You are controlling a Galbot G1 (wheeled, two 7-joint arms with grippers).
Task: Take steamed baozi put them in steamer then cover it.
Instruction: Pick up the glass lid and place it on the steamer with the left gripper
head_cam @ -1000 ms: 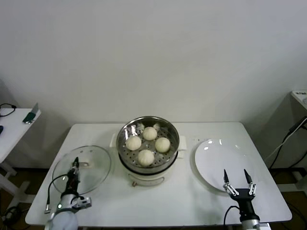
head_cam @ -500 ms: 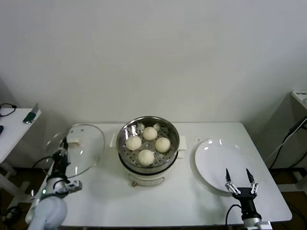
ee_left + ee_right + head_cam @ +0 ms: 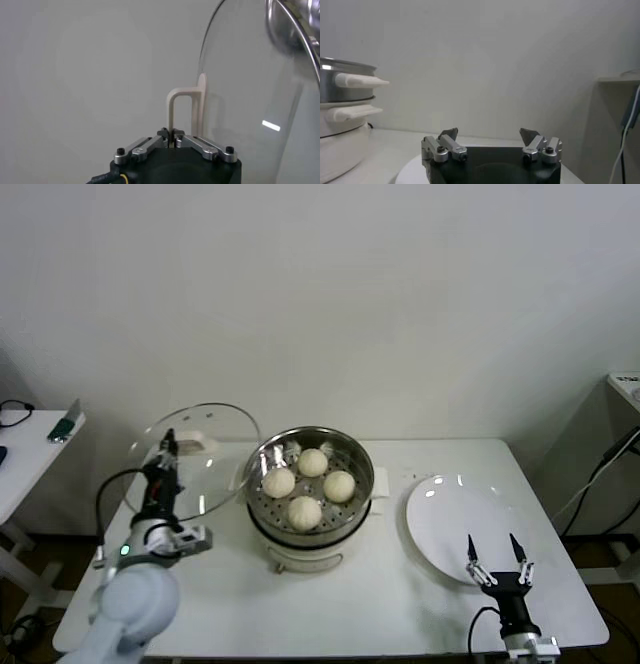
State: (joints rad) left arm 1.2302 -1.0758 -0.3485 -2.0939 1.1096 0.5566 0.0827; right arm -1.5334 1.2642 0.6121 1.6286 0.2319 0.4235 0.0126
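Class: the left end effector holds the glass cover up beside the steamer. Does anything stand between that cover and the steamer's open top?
Nothing visible does. The cover, held by the left end effector, hangs tilted just left of the steamer. The four baozi sit below its rim.

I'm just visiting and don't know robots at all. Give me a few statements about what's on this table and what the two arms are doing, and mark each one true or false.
1. Four baozi sit inside the steamer. True.
2. The cover lies flat on the table. False: the left gripper holds it up in the air by its handle, tilted, left of the steamer.
3. The right gripper is open and holds nothing. True.
4. A baozi lies on the white plate. False: the plate is bare.
5. The steamer is already covered. False: it stands open, with the baozi in plain view.
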